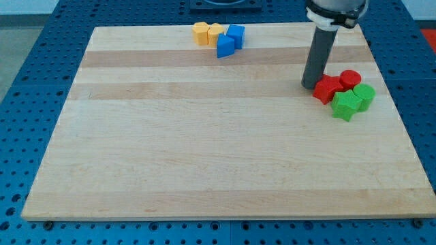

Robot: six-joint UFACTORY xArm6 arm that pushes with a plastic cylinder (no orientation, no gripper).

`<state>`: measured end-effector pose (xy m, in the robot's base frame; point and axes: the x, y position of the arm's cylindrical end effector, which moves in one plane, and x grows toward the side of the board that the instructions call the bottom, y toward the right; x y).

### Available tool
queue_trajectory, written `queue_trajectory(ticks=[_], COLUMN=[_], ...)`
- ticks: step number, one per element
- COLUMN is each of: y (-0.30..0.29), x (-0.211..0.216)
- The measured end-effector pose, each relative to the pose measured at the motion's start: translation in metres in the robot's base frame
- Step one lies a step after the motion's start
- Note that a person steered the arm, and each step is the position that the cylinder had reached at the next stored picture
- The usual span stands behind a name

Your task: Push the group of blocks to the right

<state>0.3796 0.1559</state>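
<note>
- Touching, or all but touching, the left side of the red star point(326, 89): my tip point(310, 86), set on the board point(204, 156) at the view's right, upper part.
- Rod: dark, upright, coming down from the view's top edge; no jaws on this rig, so nothing to report as apart, together or clamped.
- Task group, just right of my tip, near the board's right edge, four blocks packed together:
  - red star, nearest my tip
  - red cylinder point(350, 79), up and right of the red star, touching it
  - green star point(347, 105), below the reds, touching the red star
  - green block point(364, 96), rounded, exact shape unclear, right of the green star and touching it
- Second cluster at the view's top, centre-left, well apart from my tip, hard against the board's top edge:
  - two yellow blocks point(207, 33), side by side, shapes unclear
  - blue cube point(236, 35), right of the yellows
  - blue block point(225, 47), just below and touching the blue cube, shape unclear
- Board: light wood with stripes, lying on a blue perforated table point(41, 82).
</note>
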Motion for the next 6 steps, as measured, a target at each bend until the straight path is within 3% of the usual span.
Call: queue_trajectory(ticks=[2, 3, 4, 5, 6], y=[-0.017, -0.049, -0.071, -0.060, -0.012], x=[0.000, 0.023, 0.073, 0.117, 0.124])
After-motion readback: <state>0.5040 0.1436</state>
